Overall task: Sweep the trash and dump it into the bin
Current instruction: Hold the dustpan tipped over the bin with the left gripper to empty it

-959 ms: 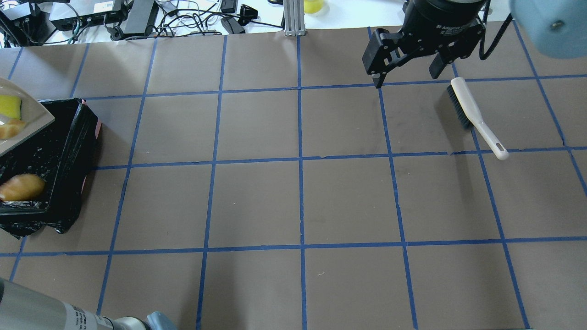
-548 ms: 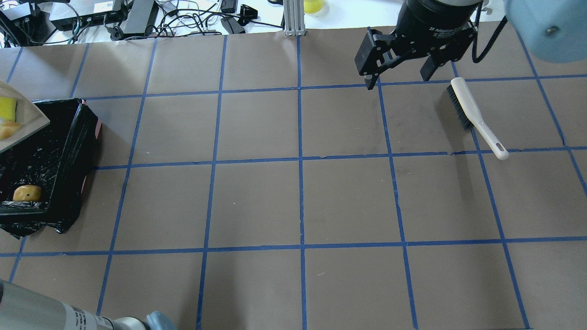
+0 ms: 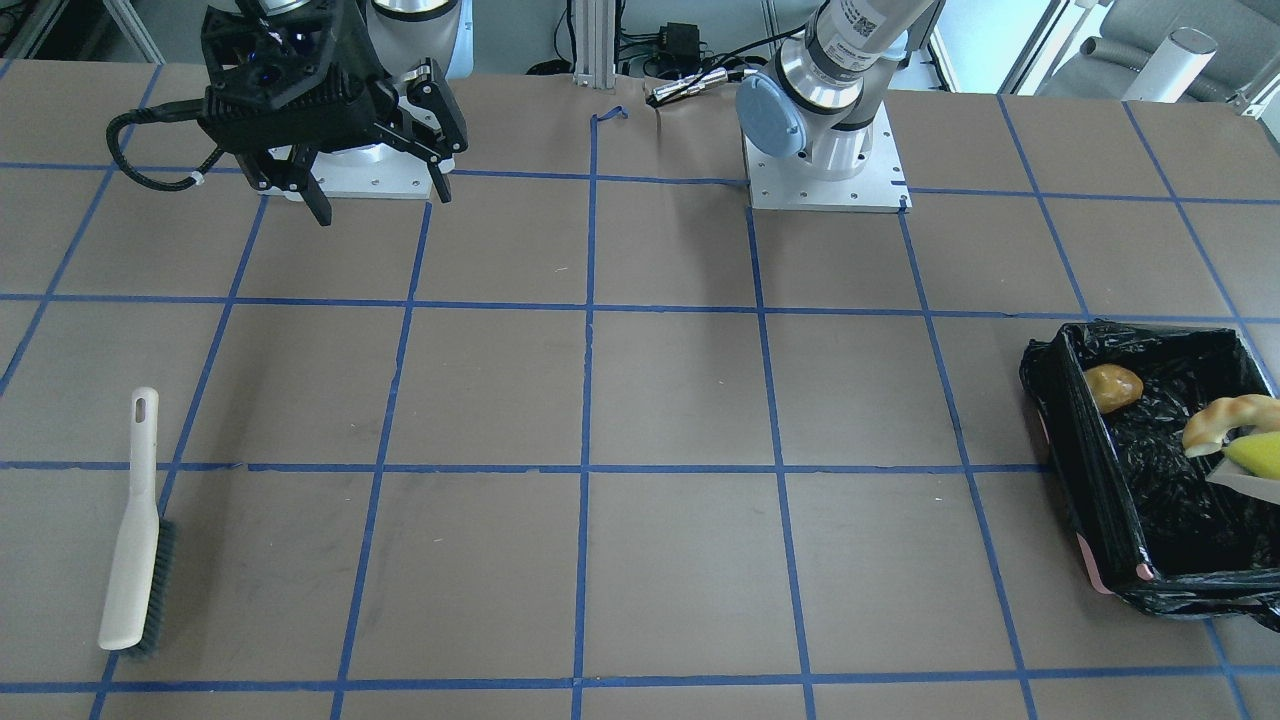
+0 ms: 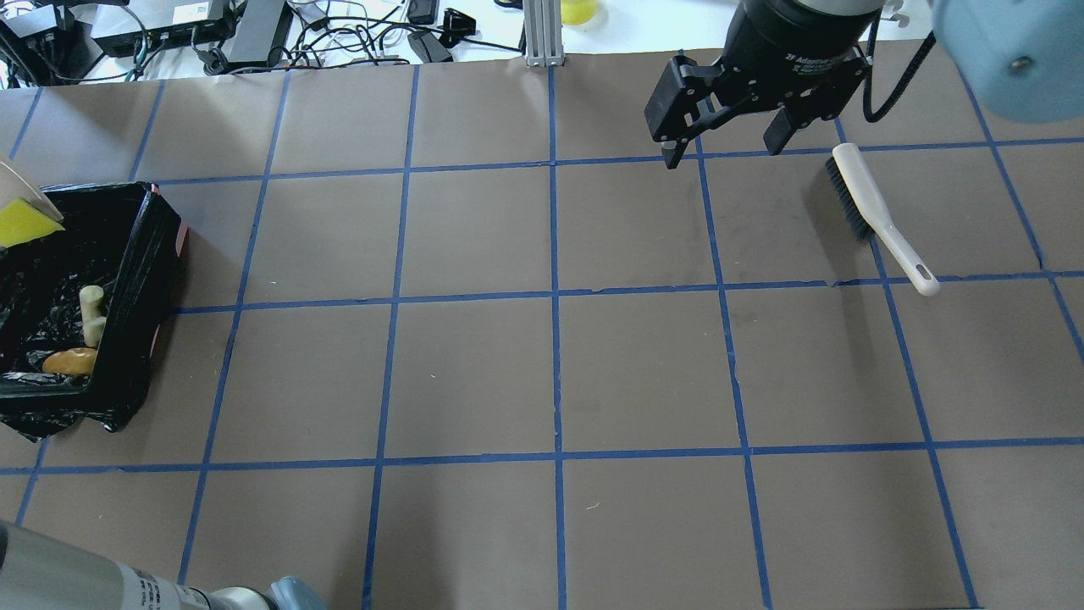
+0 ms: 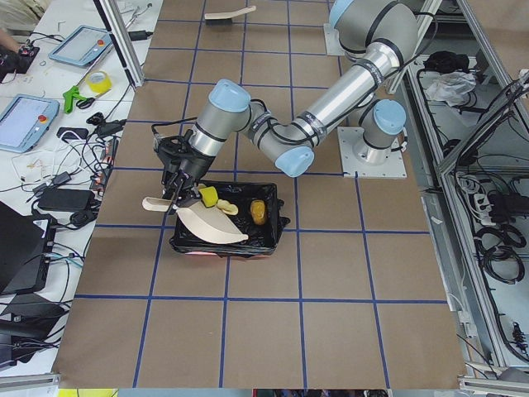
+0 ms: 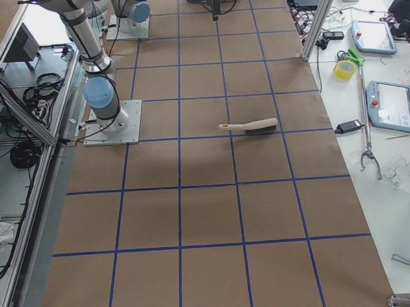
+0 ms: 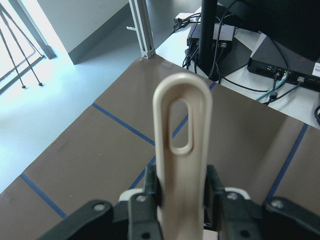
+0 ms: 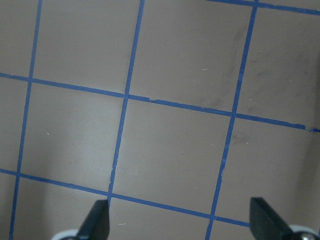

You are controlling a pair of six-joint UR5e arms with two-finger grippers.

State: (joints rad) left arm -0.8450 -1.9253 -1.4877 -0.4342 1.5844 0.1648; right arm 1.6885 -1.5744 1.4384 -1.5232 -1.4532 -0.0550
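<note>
The bin (image 4: 127,263), lined with a black bag, stands at the table's left end; it also shows in the front view (image 3: 1090,470) and the left view (image 5: 273,227). The potato-like lump (image 4: 69,362) (image 3: 1112,387) lies inside it. The croissant piece (image 4: 91,315) (image 3: 1220,420) is just off the dustpan's lip, within the bin's outline. The sponge wedge (image 4: 25,224) (image 3: 1255,452) sits at the lip of the beige dustpan (image 5: 211,225), which is tilted steeply over the bin. My left gripper (image 7: 181,195) is shut on the dustpan handle (image 7: 181,150). My right gripper (image 4: 724,144) (image 3: 375,195) is open and empty above the table.
The beige hand brush (image 4: 872,212) (image 3: 135,530) lies flat on the table's right part, just right of my right gripper. Cables and boxes lie beyond the far edge (image 4: 254,34). The table is brown paper with a blue tape grid.
The dustpan has tilted further and drawn left out of the overhead view. The croissant has slid off it toward the bin. The potato has settled. My right gripper has drifted left.
</note>
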